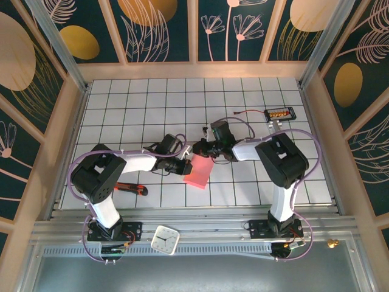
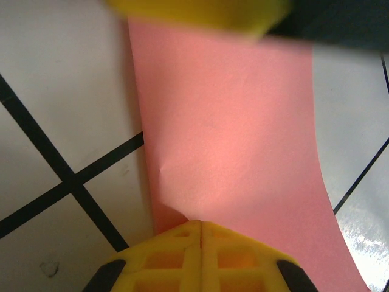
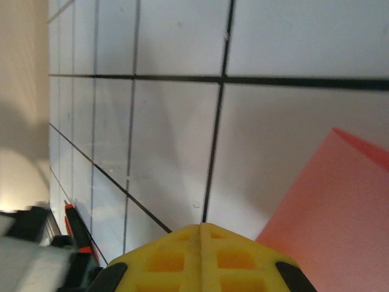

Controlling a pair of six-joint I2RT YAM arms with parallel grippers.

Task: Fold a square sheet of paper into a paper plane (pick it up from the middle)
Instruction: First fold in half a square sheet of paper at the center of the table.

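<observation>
Beyond the small white square clock [image 1: 165,239] on the near rail, a little toward the right arm's side, the salmon-pink sheet of thin paper [image 1: 199,173] sat over the white gridded worktop [image 1: 121,109], showing as a narrow oblong rather than a full square. The two arms lay stretched toward each other, their claws close together, the right one at the end of the sheet farthest from the clock.

The left claw [image 1: 184,164] sat at the sheet's edge on the left arm's side. Up close its yellow fingers [image 2: 164,255] were pressed together, the seam between them tight. The paper's edge ran in under their tips with a small crumple just beside them, so the claw looked to be pinching the sheet. The paper [image 2: 231,140] bowed away from that claw and cast a shadow on the tiles beside it, and a blurred yellow shape [image 2: 194,12] crossed its far end.

The right claw [image 1: 202,149] sat at the sheet's corner farthest from the clock. Its fingers [image 3: 164,258] were pressed together too, with pink paper [image 3: 340,219] just beside them, and I couldn't tell whether they touched it.

A red-handled black tool [image 1: 130,188] lay beyond the clock on the left arm's side, well apart from the sheet. Much farther beyond the clock, toward the right arm's side, lay a small black board with gold terminals [image 1: 281,113], a red wire [image 1: 246,113] trailing from it.
</observation>
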